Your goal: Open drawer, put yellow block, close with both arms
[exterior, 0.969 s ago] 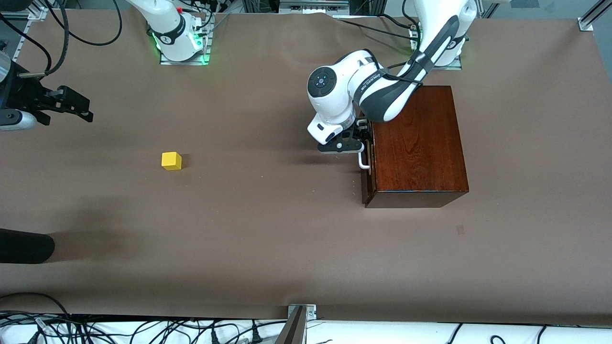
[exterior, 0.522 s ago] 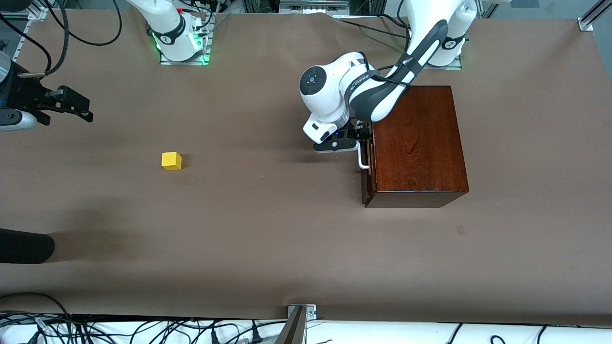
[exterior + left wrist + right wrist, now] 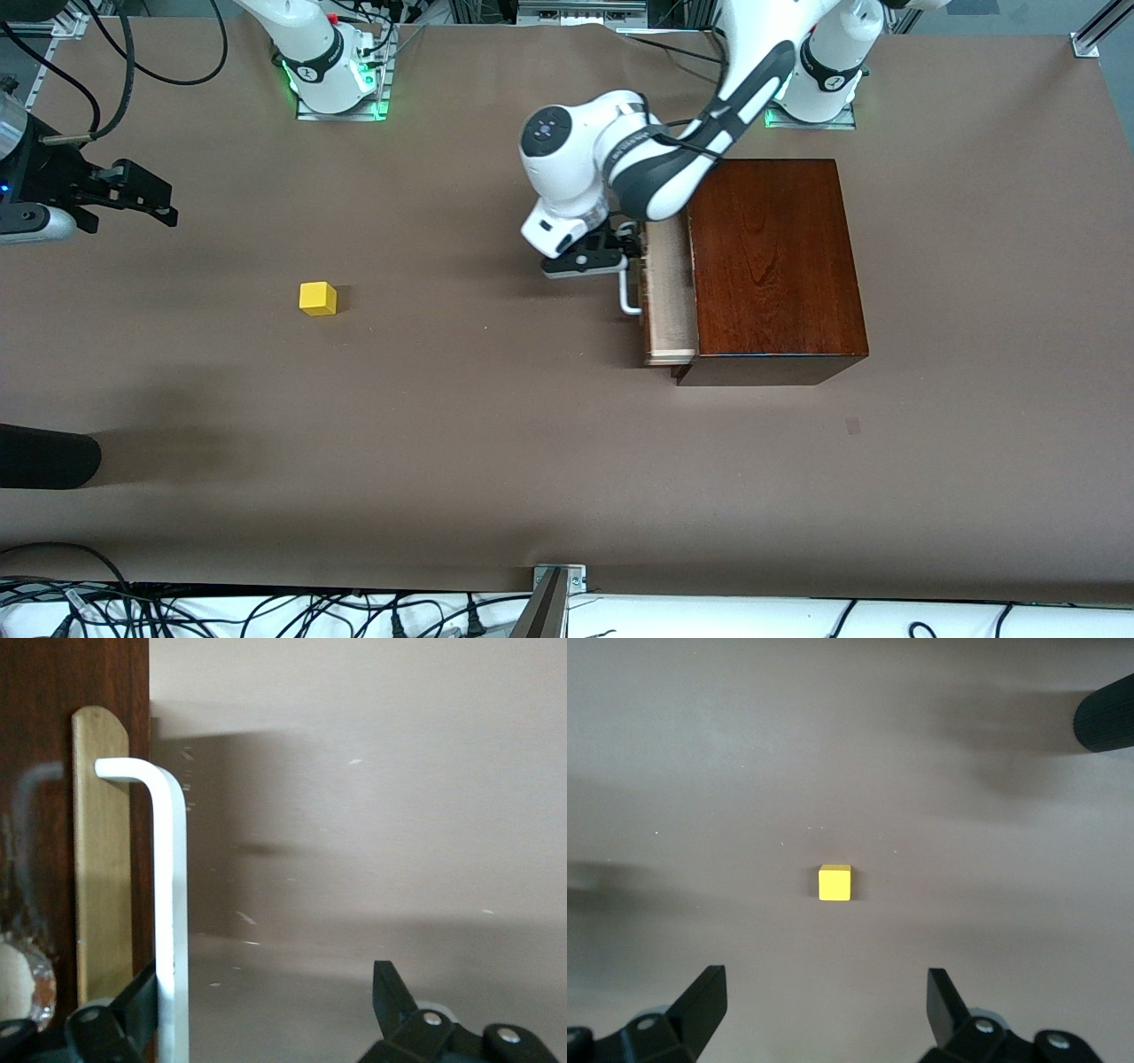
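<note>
The drawer stands partly pulled out of the dark wooden box, showing a strip of its pale tray on the side that faces the right arm's end of the table. The box sits on the brown table toward the left arm's end. The left gripper is at the drawer's white handle, at the end of the bar farther from the front camera. In the left wrist view the bar runs up past one black finger, which sits just beside it between the bar and the drawer front, while the other finger stands well apart on the open table side; the fingers are spread wide and hook the handle rather than pinch it. The yellow block lies on the bare table well apart from the box, toward the right arm's end, upright and untouched. The right gripper waits in the air over the table edge at that end, farther from the front camera than the block lies. In the right wrist view its fingers are spread wide with nothing between them, and the block shows on the table ahead.
</note>
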Controlling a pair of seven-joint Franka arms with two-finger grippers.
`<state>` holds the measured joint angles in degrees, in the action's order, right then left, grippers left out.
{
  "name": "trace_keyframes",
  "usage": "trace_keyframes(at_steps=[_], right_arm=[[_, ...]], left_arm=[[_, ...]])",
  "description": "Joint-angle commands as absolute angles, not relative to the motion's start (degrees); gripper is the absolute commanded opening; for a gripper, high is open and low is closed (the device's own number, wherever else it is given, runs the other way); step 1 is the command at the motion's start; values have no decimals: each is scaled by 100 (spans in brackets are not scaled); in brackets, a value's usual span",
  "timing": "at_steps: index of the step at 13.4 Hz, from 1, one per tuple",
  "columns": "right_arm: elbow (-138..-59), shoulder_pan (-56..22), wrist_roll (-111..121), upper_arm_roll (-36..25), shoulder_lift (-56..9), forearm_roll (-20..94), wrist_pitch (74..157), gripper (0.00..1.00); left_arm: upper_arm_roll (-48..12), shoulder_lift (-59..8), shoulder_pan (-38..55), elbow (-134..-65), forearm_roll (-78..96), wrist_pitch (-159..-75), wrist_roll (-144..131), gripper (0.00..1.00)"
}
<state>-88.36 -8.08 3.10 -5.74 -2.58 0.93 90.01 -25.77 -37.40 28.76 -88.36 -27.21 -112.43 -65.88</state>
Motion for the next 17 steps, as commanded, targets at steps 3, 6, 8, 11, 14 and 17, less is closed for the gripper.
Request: trace_keyframes(at_steps=[3,6,8,11,14,17], right_arm=[[-8666,-817,378,-580,-430,88,8868,100],[-8684,-817,421,-580,-475,44,8614,100],[-8657,-809,675,-580,-492,35,8605,100],[-9541,-826,870,-563,-300,79,8988,100],[-10894,-826,809,-562,25,88,10253,100],[-11749,-826,800,-466,62,114,11300,100]], left_arm=[[-2584,-4026,3076,-8367,-2663,-11197,-6732,100],[-2593,-4008,3076,-8149,-2663,-11162,-6715,100],[-2593,-3903,3067,-7946,-2366,-10996,-6706,100],[-2584,-3359,2892,-7910,-2303,-10330,-6400,100],[-2593,-2797,2314,-7893,-1857,-9608,-5146,100],[-2584,-2365,1549,-7893,-1468,-9239,-3906,100]])
